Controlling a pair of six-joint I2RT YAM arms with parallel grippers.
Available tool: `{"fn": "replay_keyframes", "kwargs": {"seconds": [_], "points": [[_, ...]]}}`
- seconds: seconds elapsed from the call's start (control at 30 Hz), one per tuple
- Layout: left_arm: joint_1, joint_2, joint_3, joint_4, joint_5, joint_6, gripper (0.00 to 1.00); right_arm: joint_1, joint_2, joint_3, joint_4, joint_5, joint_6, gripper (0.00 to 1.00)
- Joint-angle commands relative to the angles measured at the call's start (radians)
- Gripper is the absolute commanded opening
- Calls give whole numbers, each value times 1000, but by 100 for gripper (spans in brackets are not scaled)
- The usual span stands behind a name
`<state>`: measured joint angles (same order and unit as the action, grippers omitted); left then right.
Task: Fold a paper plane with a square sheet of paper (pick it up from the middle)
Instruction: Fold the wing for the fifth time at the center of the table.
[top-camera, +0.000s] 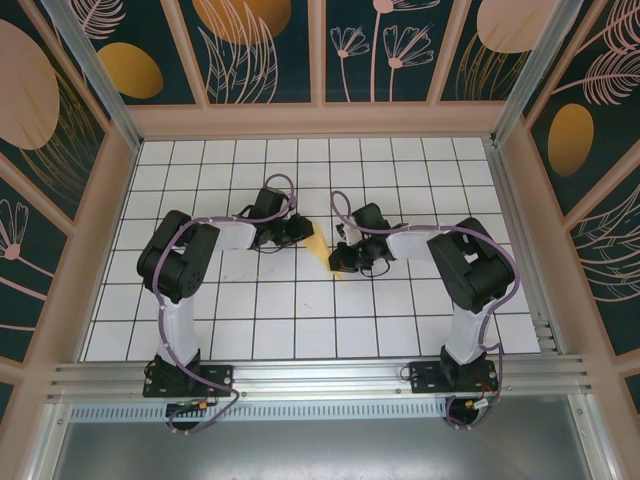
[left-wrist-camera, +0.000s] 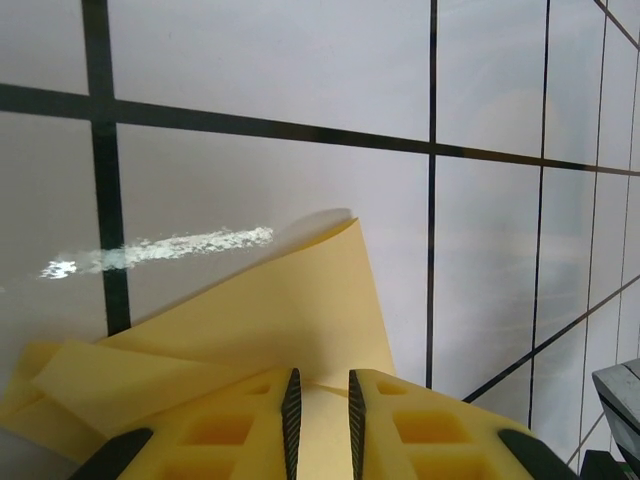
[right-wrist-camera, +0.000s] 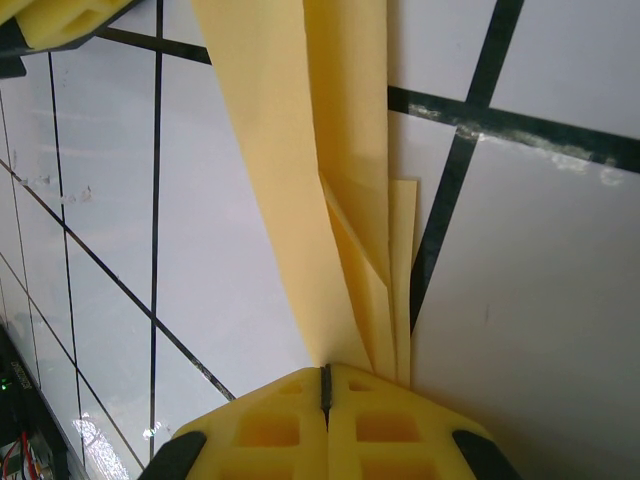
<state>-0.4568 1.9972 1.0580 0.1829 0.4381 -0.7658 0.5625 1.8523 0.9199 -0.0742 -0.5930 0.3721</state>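
We begin at the right pincer. Its two yellow fingers are pressed flat together with no gap between the dark pads, and they are clamped on the narrow end of the folded yellow paper. From its wrist view the paper runs away from that grip as a long strip. Several layers are stacked along one edge and a crease runs lengthwise. The strip lies over a white tile and crosses a black grid line.

The left pincer stands narrow. There is a slim gap between its pads, and we see yellow paper through it. The pads do not look pressed onto the sheet. Beyond those fingertips a broad flap of the paper lifts and curls, with a second folded layer lying to its left.

From above, the paper is a small pale wedge near the middle of the table, lying between the two pincers. The left one is at its upper left edge and the right one at its lower right end. Both arms bend inward from their bases at the near rail. Around the tiled surface stand panel walls painted with leaves and flowers.
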Motion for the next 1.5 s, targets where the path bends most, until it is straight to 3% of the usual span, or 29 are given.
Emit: {"fn": "replay_keyframes", "kwargs": {"seconds": [0.0, 0.5, 0.8, 0.93, 1.13, 1.33, 1.47], "points": [[61, 45, -13, -37, -133, 57, 25, -10, 53, -67, -151, 124, -21, 0], [107, -6, -34, -75, -251, 55, 26, -10, 53, -65, -139, 119, -12, 0], [142, -88, -71, -75, -285, 33, 31, -9, 39, -26, -134, 101, -18, 2], [142, -157, -79, -83, -278, 25, 36, -10, -15, 44, -138, 92, -19, 8], [142, -255, -136, -86, -226, 34, 45, -10, -168, 95, -66, 116, -33, 29], [133, -318, -171, -111, -205, 25, 50, -10, -301, 32, -12, 326, -77, 46], [87, -351, -169, -142, -243, 5, 59, -52, -360, -40, 49, 479, -69, 56]]}}
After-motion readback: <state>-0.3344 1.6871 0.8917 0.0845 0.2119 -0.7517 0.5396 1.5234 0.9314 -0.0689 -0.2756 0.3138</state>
